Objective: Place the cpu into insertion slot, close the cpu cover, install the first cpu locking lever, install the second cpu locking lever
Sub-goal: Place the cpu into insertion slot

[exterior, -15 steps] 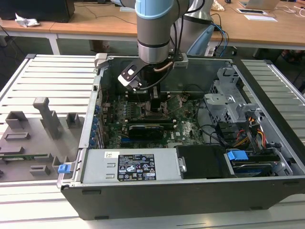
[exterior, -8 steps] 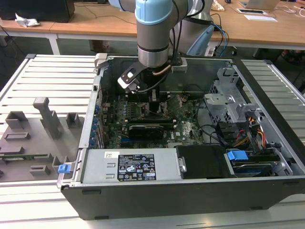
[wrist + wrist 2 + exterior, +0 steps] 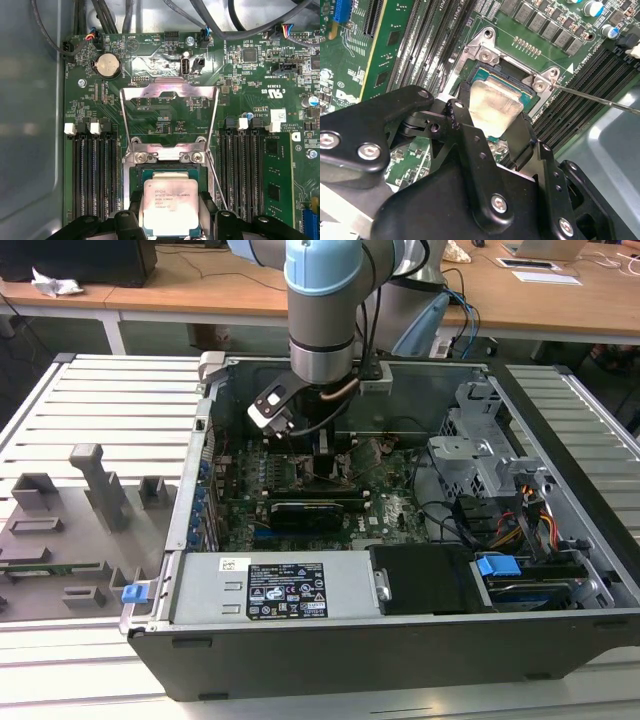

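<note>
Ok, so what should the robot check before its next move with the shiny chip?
1. The cpu is lined up with the insertion slot: ok, it sits inside the slot's frame in the first wrist view.
2. The cpu lies flat and fully down: cannot tell.
3. The gripper has a firm hold: ok, its fingers press two opposite edges of the cpu.
4. The cpu cover is out of the way: ok, it is flipped open, away from the slot.
5. The locking lever is clear: ok, the thin wire is swung aside.
</note>
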Robot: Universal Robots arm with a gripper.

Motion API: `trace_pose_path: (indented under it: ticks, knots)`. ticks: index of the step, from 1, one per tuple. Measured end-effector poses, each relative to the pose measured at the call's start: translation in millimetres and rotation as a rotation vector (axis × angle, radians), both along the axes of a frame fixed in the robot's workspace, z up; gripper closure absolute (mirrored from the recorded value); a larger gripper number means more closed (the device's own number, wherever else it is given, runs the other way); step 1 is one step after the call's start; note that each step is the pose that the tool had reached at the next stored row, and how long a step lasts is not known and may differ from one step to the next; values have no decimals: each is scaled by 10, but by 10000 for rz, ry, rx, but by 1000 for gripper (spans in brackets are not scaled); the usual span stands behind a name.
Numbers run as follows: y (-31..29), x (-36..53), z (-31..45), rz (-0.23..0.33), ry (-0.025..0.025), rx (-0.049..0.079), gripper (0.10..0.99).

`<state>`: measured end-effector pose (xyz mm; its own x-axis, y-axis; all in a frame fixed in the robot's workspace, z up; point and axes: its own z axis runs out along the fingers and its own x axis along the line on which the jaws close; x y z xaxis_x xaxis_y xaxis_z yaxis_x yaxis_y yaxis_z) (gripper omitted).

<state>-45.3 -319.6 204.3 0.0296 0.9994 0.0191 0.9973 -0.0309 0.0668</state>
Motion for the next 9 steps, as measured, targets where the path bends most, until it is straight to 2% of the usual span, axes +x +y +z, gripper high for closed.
trace_pose_path:
  ticks: [9]
  knots:
    - [1, 1, -16, 1, 0, -6, 557]
